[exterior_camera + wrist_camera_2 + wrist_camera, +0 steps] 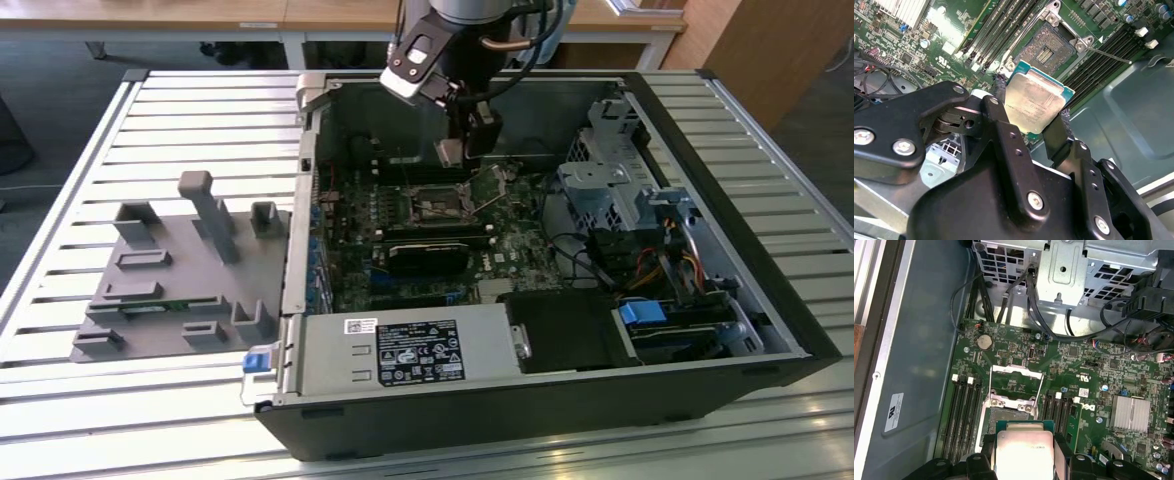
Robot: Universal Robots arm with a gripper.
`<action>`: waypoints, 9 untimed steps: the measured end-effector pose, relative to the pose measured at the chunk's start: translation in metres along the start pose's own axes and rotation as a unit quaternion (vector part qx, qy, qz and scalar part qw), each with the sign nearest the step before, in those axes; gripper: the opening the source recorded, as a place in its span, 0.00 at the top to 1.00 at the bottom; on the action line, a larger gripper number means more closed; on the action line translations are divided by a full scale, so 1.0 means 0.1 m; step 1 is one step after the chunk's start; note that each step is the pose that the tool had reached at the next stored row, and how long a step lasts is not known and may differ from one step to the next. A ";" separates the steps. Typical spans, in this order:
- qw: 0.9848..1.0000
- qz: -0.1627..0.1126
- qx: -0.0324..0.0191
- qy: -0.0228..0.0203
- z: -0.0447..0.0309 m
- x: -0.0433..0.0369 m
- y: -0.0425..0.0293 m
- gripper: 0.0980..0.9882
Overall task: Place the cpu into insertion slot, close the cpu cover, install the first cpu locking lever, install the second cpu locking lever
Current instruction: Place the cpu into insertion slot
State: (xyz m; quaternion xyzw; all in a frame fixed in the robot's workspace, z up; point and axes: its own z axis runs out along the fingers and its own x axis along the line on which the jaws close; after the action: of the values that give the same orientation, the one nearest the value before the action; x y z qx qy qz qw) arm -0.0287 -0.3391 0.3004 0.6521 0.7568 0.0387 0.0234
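The gripper point(1031, 102) is clamped on the chip point(1036, 102), its two black fingers point(1006, 132) pressing on opposite edges so that the pale metal face shows between them in both wrist views. In the exterior view the gripper point(454, 150) hangs inside the open computer case point(694, 400) with the chip point(450, 152) clear of the green board point(521, 255), apart from the socket point(434, 205) and not yet seated in it. In the first wrist view the chip point(1024, 452) sits just short of the socket point(1006, 415), which lies uncovered with its dark centre showing. The cover point(1016, 369), a thin silvery frame, stands swung up off the socket on its far side, with the board showing through its cut-out. Long black memory slots point(964, 415) run along both sides of the socket. Further out on the board are a round coin battery point(984, 342) and a ribbed silver heatsink point(1130, 414), and beyond the board's edge a perforated metal drive cage point(1069, 270) with black cables running past it. The case rests on a slatted table point(80, 150), and a grey moulded holder point(174, 270) lies beside it at the exterior view's left.
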 end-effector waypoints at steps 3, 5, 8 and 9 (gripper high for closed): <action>1.000 0.000 0.000 0.000 0.008 0.000 -0.001 0.50; 1.000 0.000 0.000 0.000 0.015 0.000 -0.001 0.50; 1.000 0.000 0.000 0.000 0.027 0.000 -0.002 0.50; 1.000 0.000 0.000 0.000 0.034 -0.001 -0.003 0.50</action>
State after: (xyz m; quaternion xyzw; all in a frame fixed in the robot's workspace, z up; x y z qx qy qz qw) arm -0.0287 -0.3391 0.2970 0.6521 0.7568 0.0386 0.0235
